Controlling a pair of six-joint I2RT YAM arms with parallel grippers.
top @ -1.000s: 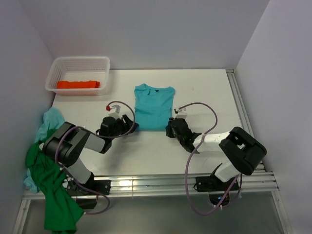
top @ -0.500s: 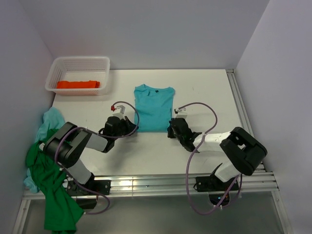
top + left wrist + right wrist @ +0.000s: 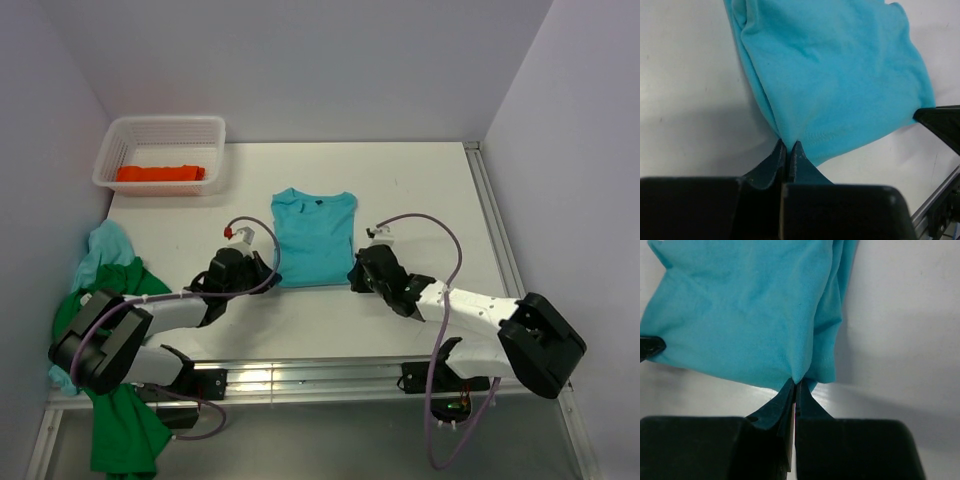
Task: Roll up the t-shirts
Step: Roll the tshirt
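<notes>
We see the turquoise t-shirt lying flat near the middle of the white table. Its collar is at the far end and its hem at the near end, and its sides are folded in to make a narrow shape. The left gripper pinches the near left corner of the hem, its two dark fingers pressed together on the cloth. The right gripper pinches the near right corner in the same way, fingers closed tight on the fabric. Both arms reach low across the table from its near edge.

A white mesh basket sits at the far left corner of the table, well apart from the turquoise shirt. The orange t-shirt lies inside it. At the left edge of the table the pale blue t-shirt lies crumpled. The dark green t-shirt is bunched against it and hangs down over the near left corner of the table.
</notes>
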